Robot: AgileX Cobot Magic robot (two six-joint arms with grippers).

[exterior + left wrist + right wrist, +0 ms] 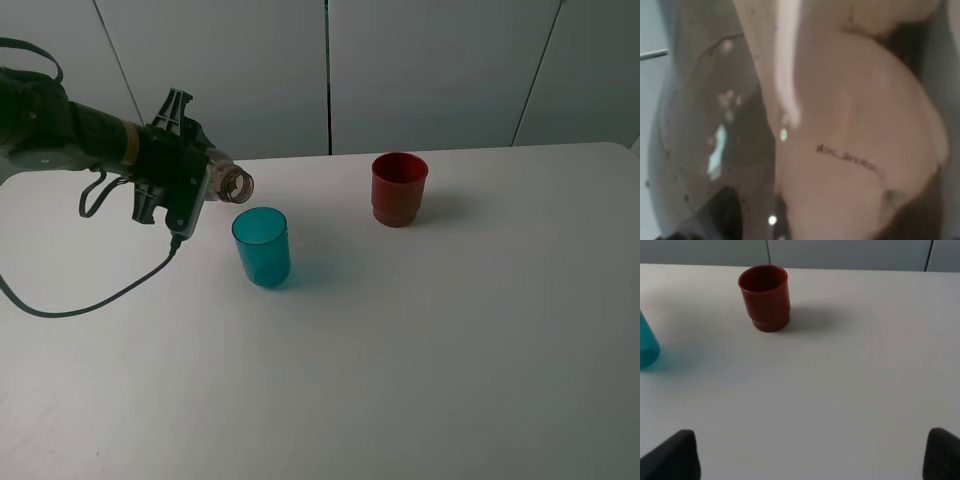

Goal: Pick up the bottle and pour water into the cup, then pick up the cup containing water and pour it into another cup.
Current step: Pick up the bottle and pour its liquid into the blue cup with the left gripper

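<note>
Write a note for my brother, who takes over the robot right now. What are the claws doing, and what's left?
Left claw: shut on the bottle, which is tipped nearly level with its mouth by the teal cup.
Right claw: open, holding nothing.
The teal cup and the red cup stand upright, apart on the table.
Done: bottle lifted and tipped. No stream shows, and I can't tell if the teal cup holds water.
Left: fill the teal cup, then pour it into the red cup.

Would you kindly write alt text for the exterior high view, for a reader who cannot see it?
The left gripper holds a clear greyish plastic bottle tipped on its side, its open neck close to a translucent teal plastic tumbler on a white table. An opaque red plastic cup stands apart, further right.
</note>
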